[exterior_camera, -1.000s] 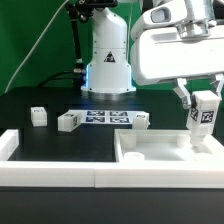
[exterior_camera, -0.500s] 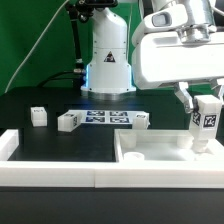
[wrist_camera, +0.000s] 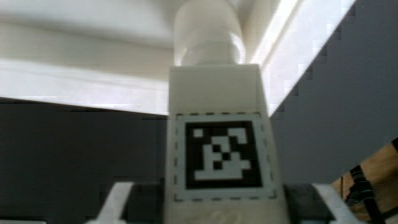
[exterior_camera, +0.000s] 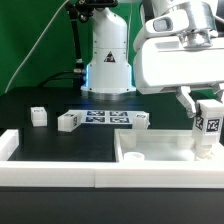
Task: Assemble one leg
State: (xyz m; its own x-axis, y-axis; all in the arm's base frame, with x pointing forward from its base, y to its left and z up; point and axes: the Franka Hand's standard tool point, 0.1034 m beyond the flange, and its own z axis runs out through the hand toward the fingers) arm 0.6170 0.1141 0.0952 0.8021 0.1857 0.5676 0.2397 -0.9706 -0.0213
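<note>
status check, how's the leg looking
Gripper shut on the leg. Leg upright over the white panel, exterior view's right; contact unclear. Nothing blocking it.

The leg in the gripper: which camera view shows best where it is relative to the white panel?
The exterior view. It shows the leg upright in the gripper, at the corner of the white panel on the exterior view's right. The wrist view shows one tagged face of the leg close up, and only part of the panel around its lower end.

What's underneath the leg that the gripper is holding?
The white panel, near its corner on the exterior view's right. The leg covers the spot beneath its lower end, so whether it touches the panel cannot be seen.
</note>
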